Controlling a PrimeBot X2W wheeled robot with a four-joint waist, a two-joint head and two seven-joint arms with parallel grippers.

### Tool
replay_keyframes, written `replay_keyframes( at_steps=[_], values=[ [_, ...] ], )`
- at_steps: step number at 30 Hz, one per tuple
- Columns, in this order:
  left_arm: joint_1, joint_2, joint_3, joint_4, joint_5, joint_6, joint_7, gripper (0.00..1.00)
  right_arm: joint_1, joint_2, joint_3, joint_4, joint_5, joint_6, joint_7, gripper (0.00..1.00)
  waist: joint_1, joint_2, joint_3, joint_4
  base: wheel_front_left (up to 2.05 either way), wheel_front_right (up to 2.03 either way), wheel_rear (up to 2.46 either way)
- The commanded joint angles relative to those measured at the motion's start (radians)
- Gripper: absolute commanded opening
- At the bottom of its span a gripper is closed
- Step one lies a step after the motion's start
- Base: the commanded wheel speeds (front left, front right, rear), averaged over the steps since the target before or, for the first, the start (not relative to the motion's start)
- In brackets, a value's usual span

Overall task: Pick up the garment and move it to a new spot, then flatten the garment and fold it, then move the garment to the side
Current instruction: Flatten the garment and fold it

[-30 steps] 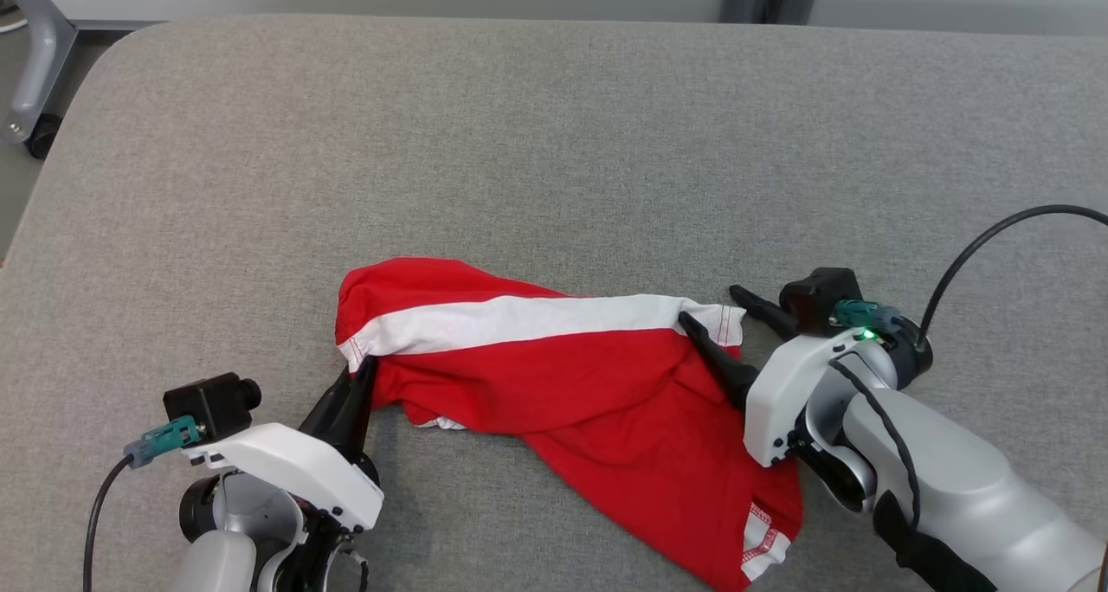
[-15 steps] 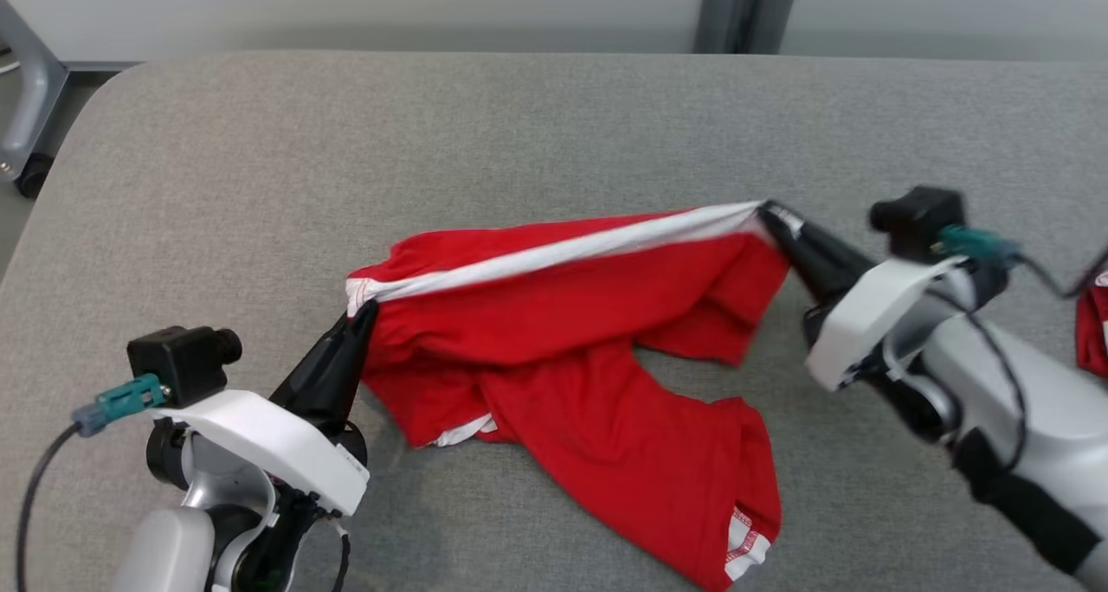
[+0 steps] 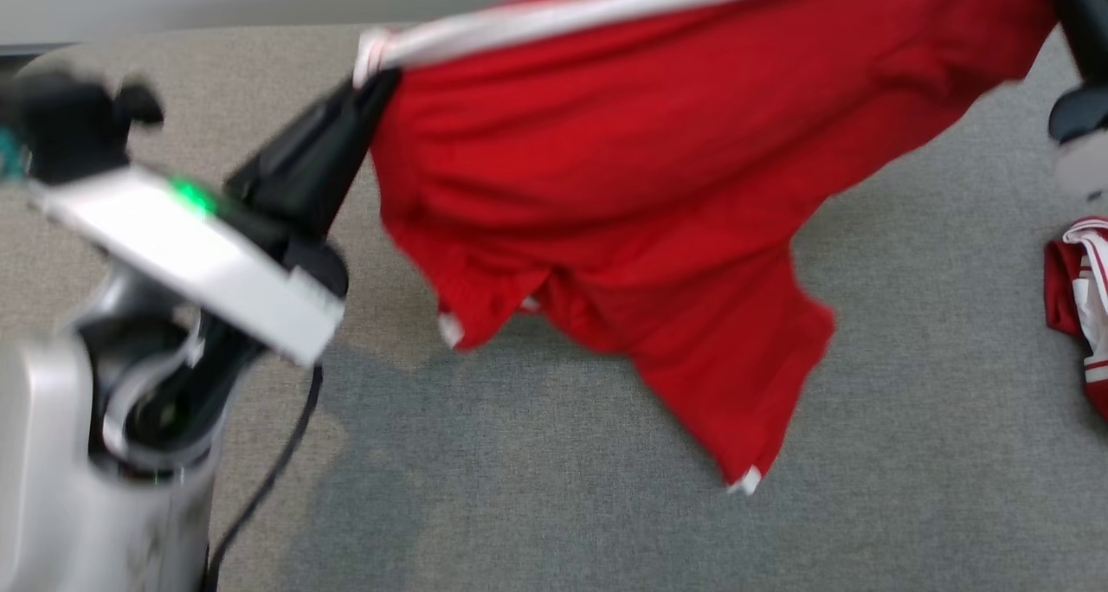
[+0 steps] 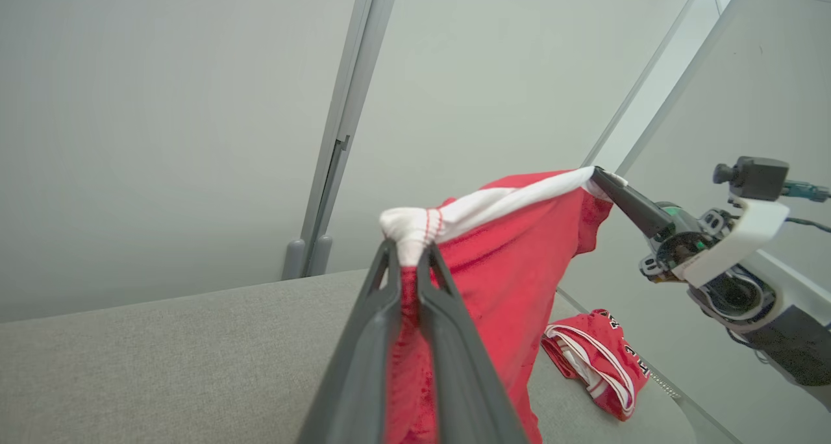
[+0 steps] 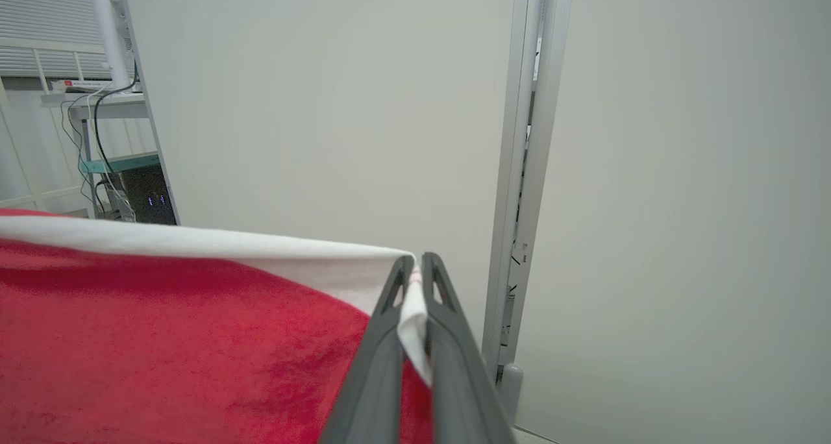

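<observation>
The garment [image 3: 649, 185] is red with a white band along its top edge, and it hangs in the air above the grey table [image 3: 519, 505], stretched between my two grippers. My left gripper [image 3: 381, 77] is shut on the left end of the white band, whose bunched hem shows between its tips in the left wrist view [image 4: 410, 249]. My right gripper [image 4: 594, 171] is shut on the other end of the band, pinching a white fold [image 5: 415, 262]. The red cloth [image 5: 162, 340] sags below the taut band, and its lowest corner hangs near the table.
A second red and white garment [image 3: 1078, 298] lies folded on the table at the right, also in the left wrist view [image 4: 597, 359]. A grey wall with a vertical post [image 4: 337, 139] stands behind the table. Bare grey table surface lies under and in front of the hanging cloth.
My right gripper closed on the band's right end. Both arms then rose and pulled apart, lifting the garment off the table and drawing the band taut. The head camera has shifted too.
</observation>
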Motion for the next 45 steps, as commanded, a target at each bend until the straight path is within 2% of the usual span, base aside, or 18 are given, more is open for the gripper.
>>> replay_keyframes(
  at_steps=[1,2,6,10,14,16,17,18,20,23,26,28,33,37,38,43,45],
  values=[
    [-0.051,0.002,-0.003,0.033,0.013,0.004,0.003,0.0,-0.021,0.007,-0.006,0.01,-0.018,0.0,0.019,0.0,0.0,0.0,0.011,-0.004,0.0,0.0,0.0],
    [-0.118,-0.006,-0.011,0.094,0.026,0.008,0.005,0.0,-0.056,0.017,-0.023,0.023,-0.04,0.0,0.039,0.0,0.0,0.0,0.017,-0.007,0.0,0.0,0.0],
    [-0.386,-0.037,-0.047,0.37,0.114,0.005,-0.048,0.0,-0.218,0.132,-0.051,0.14,-0.115,0.0,0.089,0.0,0.0,0.0,0.05,-0.036,0.0,0.0,0.0],
    [-0.606,-0.064,-0.068,0.645,0.221,-0.016,-0.217,0.0,-0.396,0.282,-0.083,0.33,-0.238,0.0,0.002,0.0,0.0,0.0,0.089,-0.071,0.0,0.0,0.0],
    [-0.747,-0.059,-0.107,0.878,0.333,-0.033,-0.414,0.0,-0.534,0.403,-0.12,0.494,-0.354,0.0,-0.117,0.0,0.0,0.0,0.11,-0.09,0.0,0.0,0.0],
    [-0.807,-0.066,-0.122,0.967,0.37,-0.043,-0.517,0.0,-0.573,0.439,-0.126,0.533,-0.4,0.0,-0.14,0.0,0.0,0.0,0.134,-0.09,0.0,0.0,0.0],
    [-0.827,-0.087,-0.093,0.979,0.346,-0.028,-0.592,0.0,-0.576,0.453,-0.123,0.536,-0.409,0.0,-0.143,0.0,0.0,0.0,0.15,-0.086,0.0,0.0,0.0],
    [-0.847,-0.092,-0.112,1.004,0.374,-0.034,-0.627,0.0,-0.567,0.461,-0.112,0.531,-0.416,0.0,-0.147,0.0,0.0,0.0,0.164,-0.082,0.0,0.0,0.0],
    [-0.851,-0.083,-0.169,1.078,0.42,-0.055,-0.66,0.0,-0.531,0.453,-0.092,0.481,-0.432,0.0,-0.147,0.0,0.0,0.0,0.196,-0.071,0.0,0.0,0.0],
    [-0.771,-0.082,-0.201,1.174,0.419,-0.079,-0.777,0.0,-0.407,0.418,-0.034,0.39,-0.445,0.0,-0.146,0.0,0.0,0.0,0.231,-0.053,0.0,0.0,0.0],
    [-0.694,-0.107,-0.242,1.193,0.417,-0.094,-0.82,0.0,-0.259,0.361,-0.036,0.269,-0.424,0.0,-0.147,0.0,0.0,0.0,0.264,-0.032,0.0,0.0,0.0],
    [-0.577,-0.105,-0.267,1.189,0.401,-0.097,-0.829,0.0,-0.11,0.331,-0.047,0.19,-0.426,0.0,-0.146,0.0,0.0,0.0,0.272,-0.027,0.0,0.0,0.0],
    [-0.344,-0.061,-0.275,0.997,0.341,-0.097,-0.832,0.0,0.194,0.291,-0.126,0.007,-0.413,0.0,-0.146,0.0,0.0,0.0,0.267,-0.025,0.0,0.0,0.0],
    [-0.128,-0.031,-0.27,0.847,0.308,-0.097,-0.83,0.0,0.4,0.279,-0.166,-0.092,-0.436,0.0,-0.146,0.0,0.0,0.0,0.179,-0.027,0.0,0.0,0.0],
    [-0.128,-0.031,-0.27,0.847,0.308,-0.097,-0.83,0.0,0.4,0.279,-0.166,-0.092,-0.436,0.0,-0.146,0.0,0.0,0.0,0.179,-0.027,0.0,0.0,0.0],
    [0.154,-0.008,-0.289,0.71,0.272,-0.098,-0.831,0.0,0.626,0.258,-0.175,-0.155,-0.461,0.0,-0.146,0.0,0.0,0.0,0.031,-0.031,0.0,0.0,0.0],
    [0.267,0.003,-0.299,0.664,0.264,-0.083,-0.83,0.0,0.721,0.243,-0.175,-0.165,-0.466,0.0,-0.146,0.0,0.0,0.0,-0.024,-0.027,0.0,0.0,0.0]
  ],
)
